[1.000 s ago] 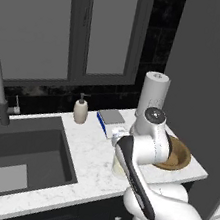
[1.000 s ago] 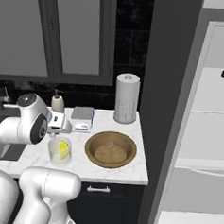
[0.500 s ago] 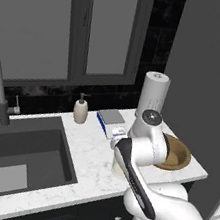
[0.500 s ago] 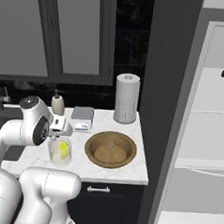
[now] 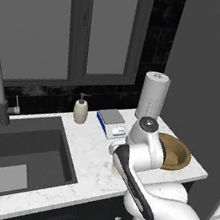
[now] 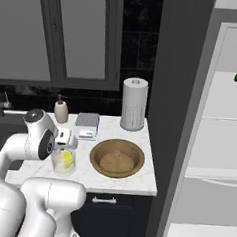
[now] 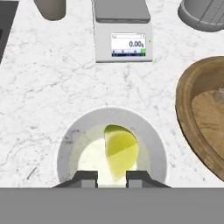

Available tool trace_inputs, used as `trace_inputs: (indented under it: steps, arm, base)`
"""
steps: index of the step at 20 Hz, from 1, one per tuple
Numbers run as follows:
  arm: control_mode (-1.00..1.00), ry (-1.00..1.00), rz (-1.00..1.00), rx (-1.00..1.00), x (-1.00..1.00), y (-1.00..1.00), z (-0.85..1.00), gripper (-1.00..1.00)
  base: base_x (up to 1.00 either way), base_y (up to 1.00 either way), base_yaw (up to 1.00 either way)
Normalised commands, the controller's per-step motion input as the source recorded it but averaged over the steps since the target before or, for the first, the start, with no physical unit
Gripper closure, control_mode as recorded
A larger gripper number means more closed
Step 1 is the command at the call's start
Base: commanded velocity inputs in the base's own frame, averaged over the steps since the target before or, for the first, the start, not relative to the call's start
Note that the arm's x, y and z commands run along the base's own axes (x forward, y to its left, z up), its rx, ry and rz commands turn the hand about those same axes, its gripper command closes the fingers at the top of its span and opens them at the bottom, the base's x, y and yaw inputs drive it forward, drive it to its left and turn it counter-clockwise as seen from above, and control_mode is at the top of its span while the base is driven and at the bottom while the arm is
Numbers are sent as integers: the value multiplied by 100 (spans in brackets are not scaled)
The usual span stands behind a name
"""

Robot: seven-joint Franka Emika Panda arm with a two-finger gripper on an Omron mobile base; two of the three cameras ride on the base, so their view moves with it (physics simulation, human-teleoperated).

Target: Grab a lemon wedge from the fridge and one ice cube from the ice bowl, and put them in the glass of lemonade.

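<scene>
Left base view: my arm rises at lower right of the frame, bent over the marble tabletop (image 5: 87, 151). The bowl (image 5: 178, 155) sits right of centre, partly behind my arm, with the towel roll (image 5: 153, 95) above it.

Right base view: the glass (image 6: 63, 160) stands at centre left, a wedge (image 6: 67, 158) inside it; the bowl is just right of it. The fridge (image 6: 208, 147) stands open along the right edge.

Hand view: my jaws (image 7: 111, 176), at bottom centre, stand narrowly apart just above the glass rim, the wedge's lower end between the tips; I cannot tell whether they pinch it. A scale (image 7: 123, 33) lies at top centre.
</scene>
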Motion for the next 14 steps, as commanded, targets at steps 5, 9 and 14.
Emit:
trace_inputs:
  steps: [5, 9, 14]
  arm:
    - [-100, 0, 0, 0, 25, 0, -2, 100]
    - [-100, 0, 0, 0, 21, 0, -7, 100]
    - [-100, 0, 0, 0, 2, 0, -23, 100]
  base:
    - [0, 0, 0]
    - [0, 0, 0]
    - [0, 0, 0]
